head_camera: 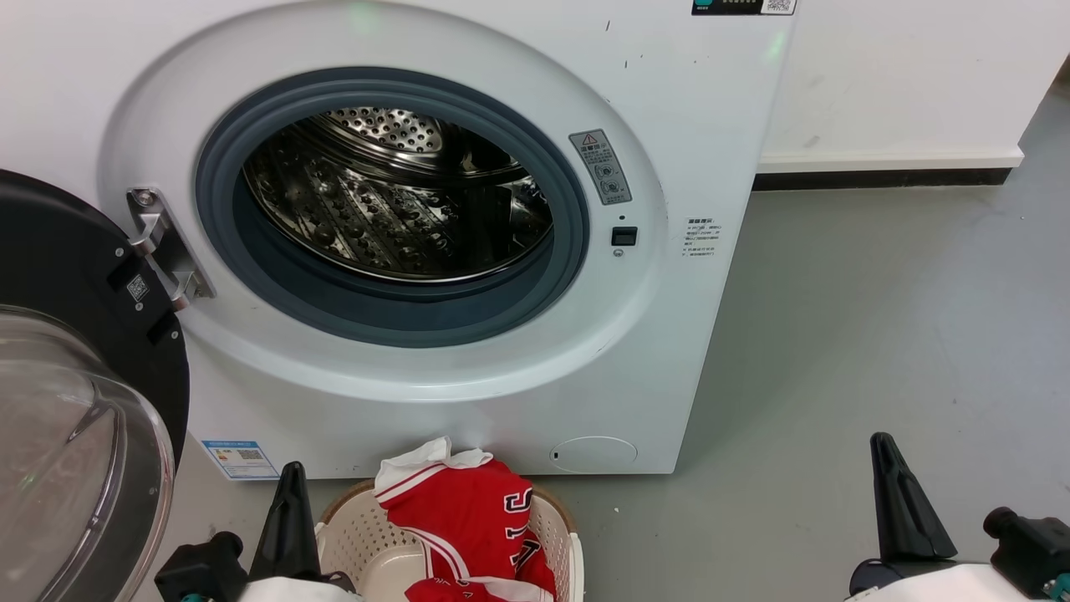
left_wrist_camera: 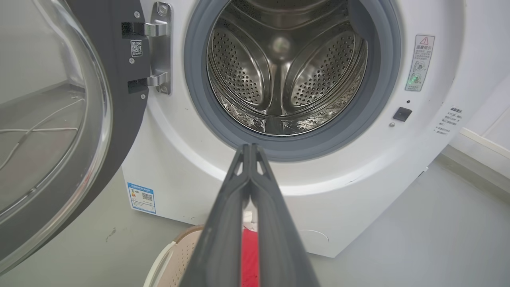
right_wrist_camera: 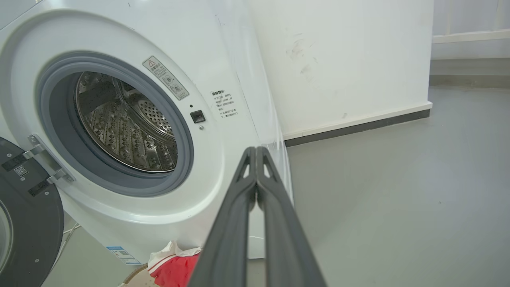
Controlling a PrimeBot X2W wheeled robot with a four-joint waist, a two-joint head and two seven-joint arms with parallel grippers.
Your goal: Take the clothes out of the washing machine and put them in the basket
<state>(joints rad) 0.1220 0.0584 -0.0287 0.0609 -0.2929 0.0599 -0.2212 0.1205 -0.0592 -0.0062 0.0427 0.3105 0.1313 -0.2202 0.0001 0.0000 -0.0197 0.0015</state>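
Observation:
The white washing machine (head_camera: 694, 125) stands open, its steel drum (head_camera: 393, 201) bare of fabric. The red clothes (head_camera: 468, 518) with white trim lie heaped in the cream basket (head_camera: 359, 535) on the floor below the washer's front. My left gripper (head_camera: 292, 477) is shut, empty, just left of the basket and above its rim. My right gripper (head_camera: 886, 447) is shut too, holding nothing, over bare floor far to the right. In the left wrist view the shut left gripper (left_wrist_camera: 250, 146) points at the drum (left_wrist_camera: 285, 71); in the right wrist view the right gripper (right_wrist_camera: 255, 149) points at the washer's side.
The round glass door (head_camera: 75, 418) with its black rim hangs open at the left, close to my left arm. Grey floor (head_camera: 878, 318) stretches to the right of the washer. A white wall with a dark baseboard (head_camera: 886, 177) stands behind.

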